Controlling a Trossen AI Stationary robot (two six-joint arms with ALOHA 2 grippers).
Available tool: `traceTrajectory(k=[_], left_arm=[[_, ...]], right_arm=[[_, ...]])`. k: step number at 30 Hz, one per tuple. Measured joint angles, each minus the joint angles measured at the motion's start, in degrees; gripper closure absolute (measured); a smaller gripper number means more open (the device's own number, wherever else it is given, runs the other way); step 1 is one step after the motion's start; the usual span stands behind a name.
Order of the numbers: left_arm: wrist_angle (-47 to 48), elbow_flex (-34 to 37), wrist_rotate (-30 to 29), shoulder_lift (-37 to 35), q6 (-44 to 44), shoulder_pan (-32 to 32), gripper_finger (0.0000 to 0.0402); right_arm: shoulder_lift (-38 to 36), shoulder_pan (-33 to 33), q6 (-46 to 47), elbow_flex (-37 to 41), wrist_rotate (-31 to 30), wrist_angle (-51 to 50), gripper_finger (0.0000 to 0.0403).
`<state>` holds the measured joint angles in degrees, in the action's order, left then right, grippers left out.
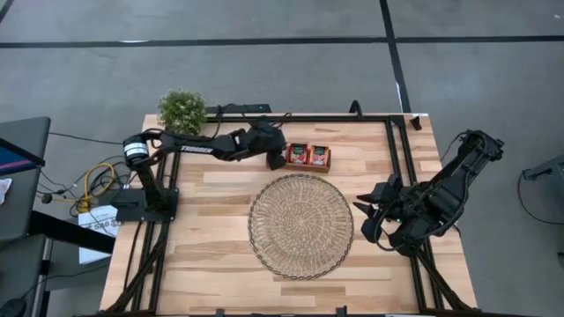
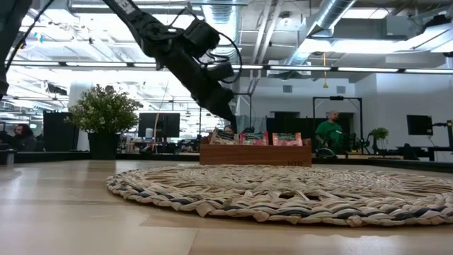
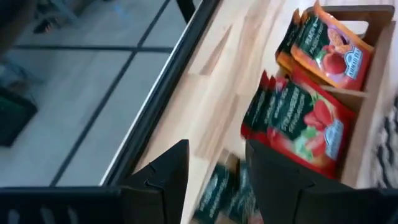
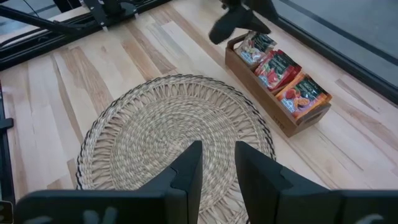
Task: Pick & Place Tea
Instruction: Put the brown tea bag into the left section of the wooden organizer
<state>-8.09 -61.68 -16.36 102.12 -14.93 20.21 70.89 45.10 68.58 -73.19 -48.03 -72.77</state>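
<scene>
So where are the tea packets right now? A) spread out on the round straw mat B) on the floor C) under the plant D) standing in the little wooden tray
D: the tea packets stand in the wooden tray beside the straw mat, which has none on it.

Red-and-green tea sachets (image 4: 283,70), brown tray (image 4: 261,106), beige woven mat (image 4: 149,137)

Left gripper (image 1: 276,159) covers the wooden tray's (image 1: 321,167) left end in high view, so sachets there are hidden. In left wrist view, the nearest tea sachet (image 3: 219,190) is blurred, partly behind the fingers; print unreadable.
</scene>
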Motion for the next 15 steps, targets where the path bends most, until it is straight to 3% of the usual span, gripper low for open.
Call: traceTrajectory(k=[8,15], left_arm=[[1.07,-0.12,-5.62,2.71,-2.63,-0.66,0.0250],[2.97,-0.14,-5.87,2.71,-2.84,-1.42,0.0250]], right_arm=[[0.02,0.24,-0.04,-0.02,0.03,1.23,0.0317],[0.02,0.17,-1.04,-0.02,0.02,1.27,0.0317]])
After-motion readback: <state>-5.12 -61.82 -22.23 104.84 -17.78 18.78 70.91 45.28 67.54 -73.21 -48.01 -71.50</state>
